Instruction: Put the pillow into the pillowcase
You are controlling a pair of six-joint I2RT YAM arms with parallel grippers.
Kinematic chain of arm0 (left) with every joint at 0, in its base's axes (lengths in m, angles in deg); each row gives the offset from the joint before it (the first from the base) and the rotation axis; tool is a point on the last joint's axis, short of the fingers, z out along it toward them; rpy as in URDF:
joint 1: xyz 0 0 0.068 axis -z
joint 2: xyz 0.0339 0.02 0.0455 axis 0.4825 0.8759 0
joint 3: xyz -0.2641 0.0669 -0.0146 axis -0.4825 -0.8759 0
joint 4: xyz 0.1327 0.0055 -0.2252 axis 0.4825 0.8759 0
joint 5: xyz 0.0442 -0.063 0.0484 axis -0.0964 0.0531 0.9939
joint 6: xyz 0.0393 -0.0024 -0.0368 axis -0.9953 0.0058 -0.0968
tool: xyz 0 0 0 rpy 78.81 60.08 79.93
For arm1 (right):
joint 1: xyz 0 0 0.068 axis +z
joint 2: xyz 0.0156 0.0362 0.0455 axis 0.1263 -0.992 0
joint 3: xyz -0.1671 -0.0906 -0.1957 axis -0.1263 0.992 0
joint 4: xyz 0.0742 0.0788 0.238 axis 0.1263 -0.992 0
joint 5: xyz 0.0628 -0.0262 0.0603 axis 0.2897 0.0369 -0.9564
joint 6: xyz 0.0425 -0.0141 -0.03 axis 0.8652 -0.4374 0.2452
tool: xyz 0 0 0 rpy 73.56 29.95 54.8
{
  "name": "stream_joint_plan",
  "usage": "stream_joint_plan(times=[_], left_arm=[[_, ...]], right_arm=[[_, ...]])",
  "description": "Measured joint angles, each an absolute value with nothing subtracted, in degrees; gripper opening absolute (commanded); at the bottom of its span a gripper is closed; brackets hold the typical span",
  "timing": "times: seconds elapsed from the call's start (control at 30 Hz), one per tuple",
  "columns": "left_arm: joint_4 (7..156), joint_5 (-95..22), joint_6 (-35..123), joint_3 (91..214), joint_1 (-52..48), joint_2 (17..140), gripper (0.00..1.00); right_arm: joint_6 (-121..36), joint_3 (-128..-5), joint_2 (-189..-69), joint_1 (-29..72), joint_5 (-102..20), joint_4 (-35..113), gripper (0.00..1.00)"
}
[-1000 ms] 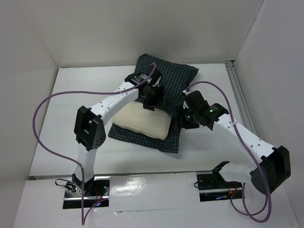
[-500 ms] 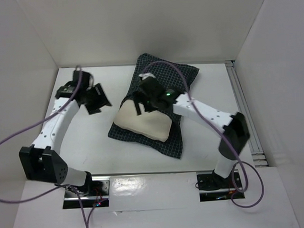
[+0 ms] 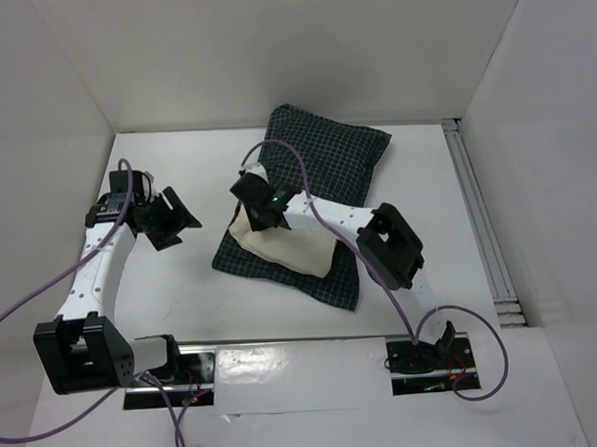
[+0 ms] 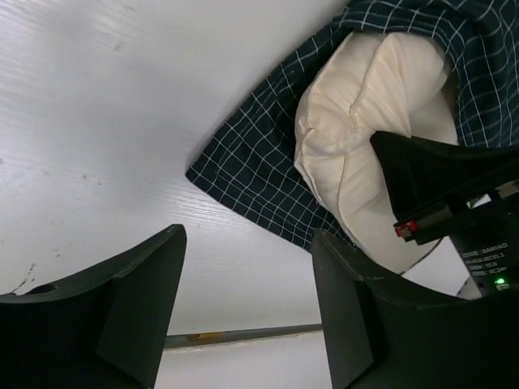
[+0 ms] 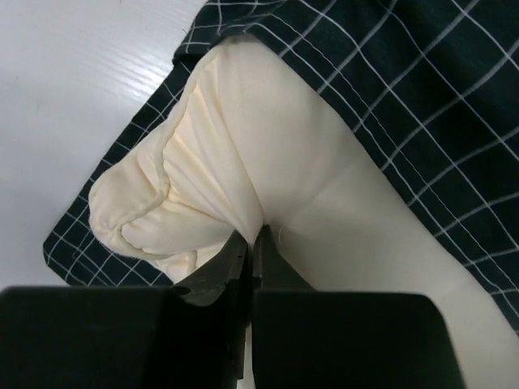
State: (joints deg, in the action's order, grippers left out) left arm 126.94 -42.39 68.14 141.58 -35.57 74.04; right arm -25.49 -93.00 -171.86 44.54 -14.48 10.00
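Note:
The cream pillow [image 3: 289,245] lies on the dark checked pillowcase [image 3: 326,159] at mid-table. Its far end runs under the checked cloth, and its left end is bare. My right gripper [image 3: 249,217] reaches in from the right and is shut on a pinched fold of the pillow [image 5: 268,146] near that bare end, fingertips together [image 5: 253,235], with pillowcase [image 5: 405,81] around it. My left gripper [image 3: 181,220] stands open to the left, apart from both. Between its fingers [image 4: 247,243] is only bare table, with the pillow [image 4: 365,138] and pillowcase [image 4: 259,170] beyond.
White walls close in the table on the left, back and right. A metal rail [image 3: 480,227] runs along the right side and a shiny strip [image 3: 283,353] along the front edge. Purple cables [image 3: 46,291] loop off both arms.
The left arm has swung off the pillow to the left side of the table. The right arm has reached across to the pillow's left end and shut on its fabric.

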Motion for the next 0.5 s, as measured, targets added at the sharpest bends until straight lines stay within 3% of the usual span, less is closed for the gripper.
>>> stream_joint_plan(times=[0.13, 0.37, 0.4, 0.43, 0.5], left_arm=[[124.7, -46.5, 66.8, 138.8, -33.4, 74.1, 0.76], [117.9, -53.2, 65.8, 133.7, -20.7, 77.2, 0.74], [117.1, -53.8, 65.9, 132.9, -19.2, 77.9, 0.74], [116.6, -54.4, 66.0, 132.1, -17.9, 78.8, 0.74], [115.7, -54.6, 66.3, 131.5, -16.4, 80.0, 0.74]], right_arm=[[-25.4, -80.8, -162.9, 43.5, -16.0, 13.8, 0.00], [-27.5, -61.2, -142.9, 42.9, -15.7, 10.0, 0.01], [-27.6, -59.5, -141.4, 42.8, -15.5, 9.1, 0.54], [-27.3, -58.4, -140.3, 42.8, -15.4, 8.1, 0.75], [-27.0, -57.6, -139.8, 42.9, -16.0, 6.3, 0.92]])
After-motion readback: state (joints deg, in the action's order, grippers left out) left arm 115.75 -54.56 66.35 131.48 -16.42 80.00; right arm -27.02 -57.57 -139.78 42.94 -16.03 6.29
